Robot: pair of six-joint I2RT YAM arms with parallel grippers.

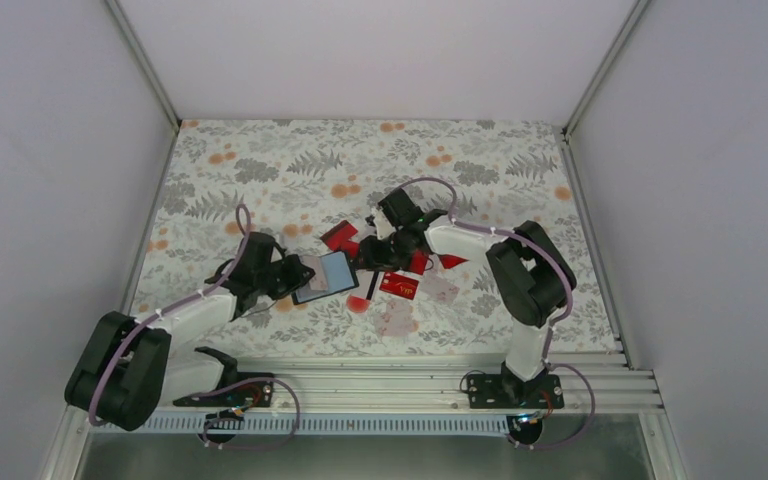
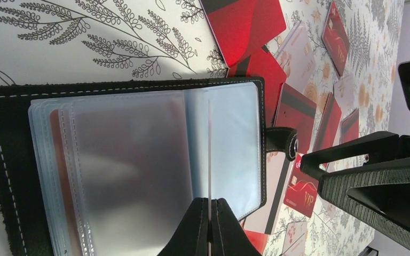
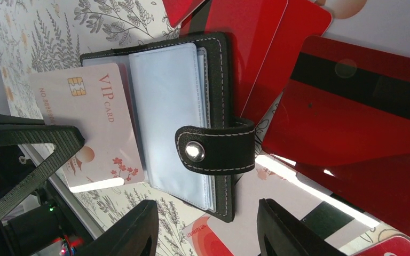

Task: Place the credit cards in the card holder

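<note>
Pinching a pale card over the open card holder [image 2: 139, 160], the left gripper [image 2: 209, 214] has its jaws pressed fully together on the thin plastic. The holder lies open about the middle of the table [image 1: 260, 150], somewhat nearer the near edge than the far one, with its snap strap [image 3: 216, 149] turned toward the right arm. The right gripper [image 3: 205, 205] hangs over the strap side of the holder, its jaws standing apart with nothing caught between them. The pale card [image 3: 85, 125], with a chip and VIP lettering, is held above the half of the holder nearer the left gripper. The red credit cards [image 3: 347, 117] lie scattered and overlapping just beside the holder, toward the right and far edges, several showing a black stripe. One red card [image 2: 302, 193] bears gold VIP lettering
</note>
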